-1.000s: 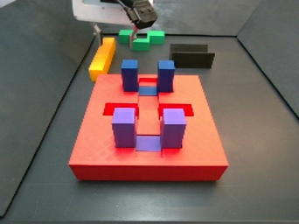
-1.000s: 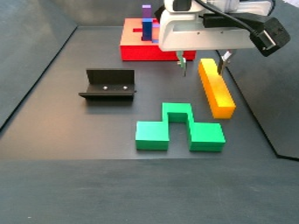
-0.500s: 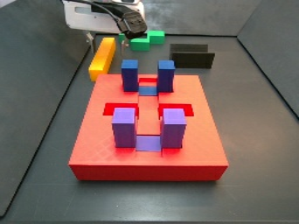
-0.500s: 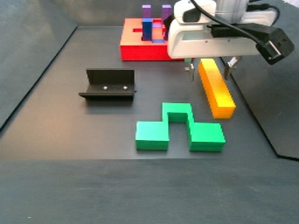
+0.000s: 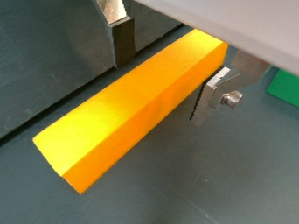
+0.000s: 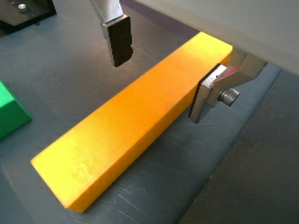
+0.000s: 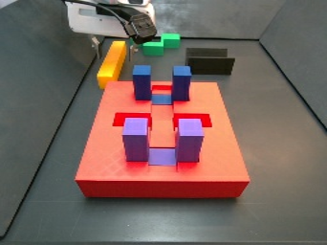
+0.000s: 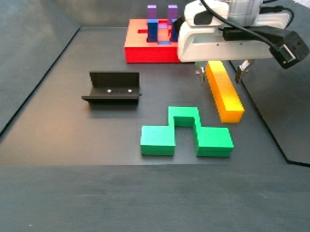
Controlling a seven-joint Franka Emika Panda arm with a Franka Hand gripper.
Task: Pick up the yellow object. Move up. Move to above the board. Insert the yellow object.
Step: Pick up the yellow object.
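Note:
The yellow object is a long orange-yellow bar lying flat on the dark floor beside the far end of the board, a red slab with blue and purple posts. It also shows in a side view. My gripper is open and low over the bar's middle, jaws astride it. In both wrist views the bar lies between the fingers: one finger is at its side and the other finger stands apart from it. The gripper holds nothing.
A green notched block lies on the floor past the bar's other end. The fixture stands off to the side. A black block lies behind the board. Dark walls enclose the floor.
The gripper has moved slightly sideways and down, and its fingers still stand on either side of the bar. The bar has not moved.

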